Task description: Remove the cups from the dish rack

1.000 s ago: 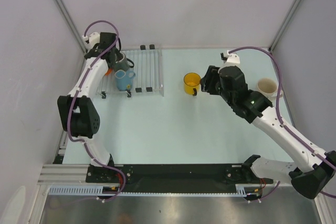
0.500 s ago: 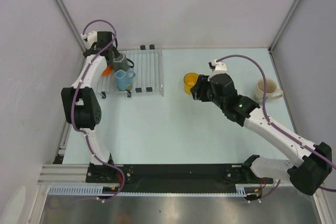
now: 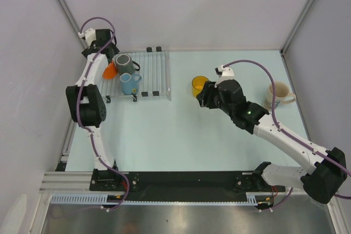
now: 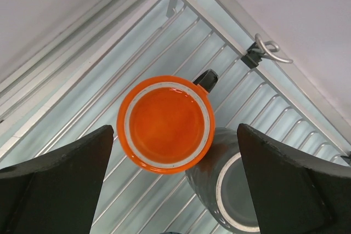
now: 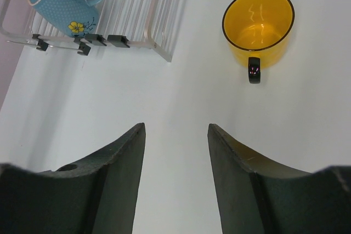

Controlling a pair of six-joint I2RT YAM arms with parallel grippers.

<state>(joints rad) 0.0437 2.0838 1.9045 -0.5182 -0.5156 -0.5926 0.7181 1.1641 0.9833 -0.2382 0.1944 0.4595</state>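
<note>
At the left end effector [image 4: 174,135], fingers spread wide and gripping nothing, one on each side of the orange mug [image 4: 164,124] and clear of it; base of that mug turned straight toward the wrist camera, resting on the bars of the dish rack [image 4: 263,113] at its left end; just beside it, seemingly touching, the dark grey mug [image 4: 233,198], also in the rack; a dark handle behind the orange base, hard to say from which of the two. Nearer the front edge of the rack, the light blue mug [image 3: 130,83], a small flower on its side.

At the right end effector [image 5: 175,130], fingers parted to a moderate gap, empty, hanging above bare bench [image 5: 164,91]; ahead of it and to the right in the wrist view, the yellow mug [image 5: 258,23], upright on the bench, dark handle toward the camera, apart from the rack; from overhead, close to the fingers. Further right, near the bench edge, the cream mug [image 3: 278,92], upright, handle to the right, well apart from the rack.
</note>
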